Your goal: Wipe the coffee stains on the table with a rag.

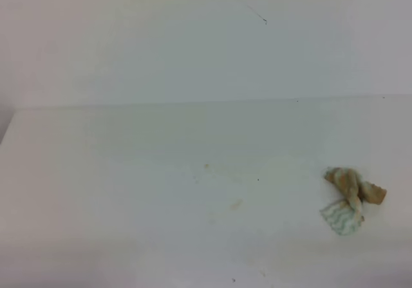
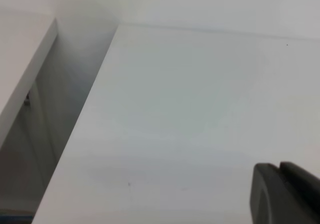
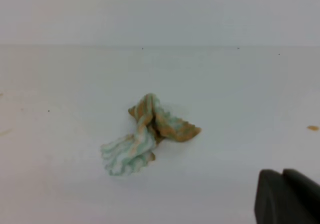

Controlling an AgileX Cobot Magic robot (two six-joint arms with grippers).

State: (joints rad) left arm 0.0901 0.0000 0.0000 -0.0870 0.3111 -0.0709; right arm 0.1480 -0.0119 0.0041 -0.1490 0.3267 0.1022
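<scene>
The rag [image 1: 351,200] lies bunched on the white table [image 1: 129,185] at the right, its tan-brown part up and its white, green-striped part toward the front. In the right wrist view the rag [image 3: 147,136] rests loose at mid-frame, well ahead and to the left of my right gripper [image 3: 283,176], whose dark fingers sit together at the bottom right corner. The left gripper [image 2: 280,171] shows the same way, fingers together over bare table [image 2: 190,108]. A small orange-brown spot shows right of the rag; faint yellowish marks [image 1: 236,203] remain near the middle. Neither gripper appears in the high view.
A white wall with a thin dark scratch [image 1: 256,14] rises behind the table's straight far edge. In the left wrist view the table's left edge [image 2: 75,134] drops into a shadowed gap beside another white panel [image 2: 20,68]. A small orange speck [image 3: 312,128] lies right of the rag.
</scene>
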